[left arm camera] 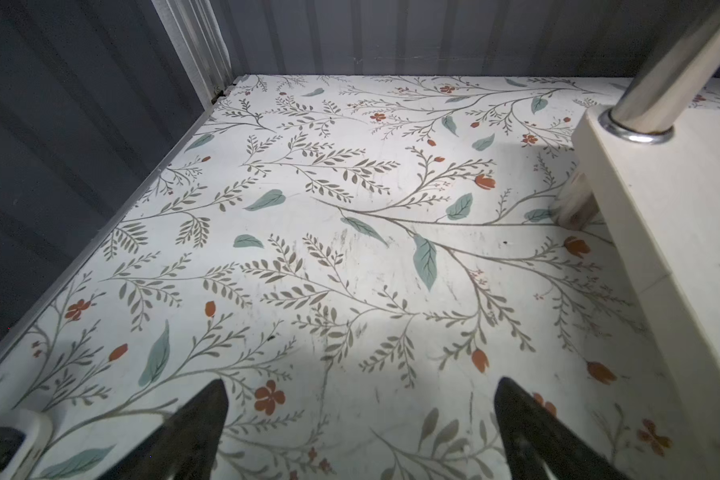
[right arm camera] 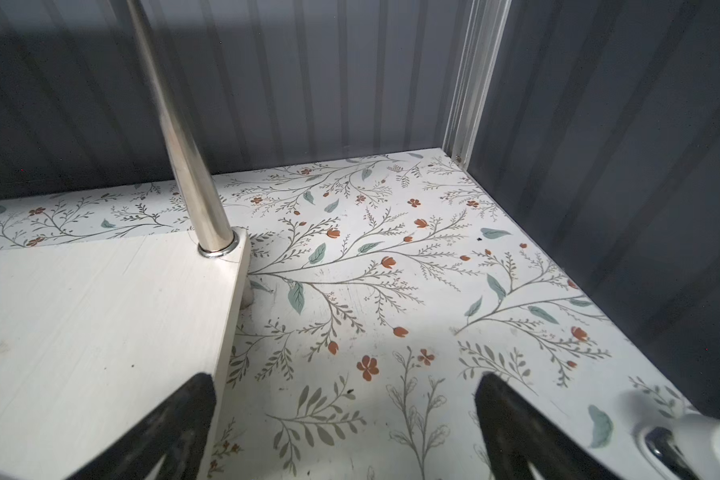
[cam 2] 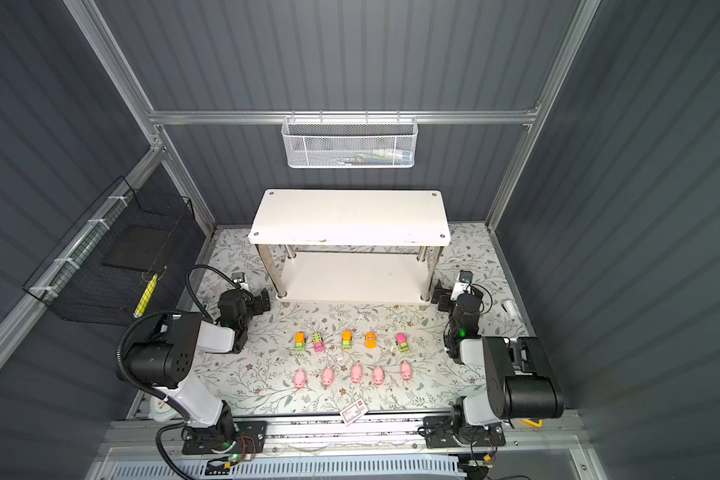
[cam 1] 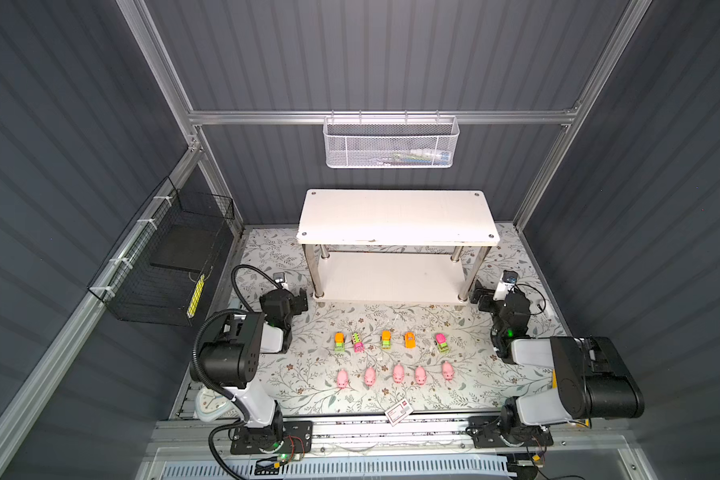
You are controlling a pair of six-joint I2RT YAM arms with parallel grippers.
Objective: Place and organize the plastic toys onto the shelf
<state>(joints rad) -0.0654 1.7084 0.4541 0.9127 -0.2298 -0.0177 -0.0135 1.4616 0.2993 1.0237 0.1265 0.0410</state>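
The plastic toys stand in two rows on the floral mat in both top views. Several small cars (cam 1: 386, 339) (cam 2: 346, 340) in orange, lime and pink form the far row. Several pink pigs (cam 1: 398, 372) (cam 2: 356, 373) form the near row. Behind them the white two-tier shelf (cam 1: 395, 216) (cam 2: 350, 216) is bare on both boards. My left gripper (cam 1: 301, 301) (left arm camera: 360, 386) hangs open beside the shelf's front left post, empty. The right gripper (cam 1: 480, 297) (right arm camera: 345, 380) is open and empty at the front right corner of the lower board (right arm camera: 100, 311).
A white mesh basket (cam 1: 389, 143) hangs on the back rail. A black wire basket (cam 1: 163, 266) is fixed to the left wall. A red-and-white card (cam 1: 398, 412) lies at the mat's front edge. A small white object (cam 2: 510, 308) lies at the far right.
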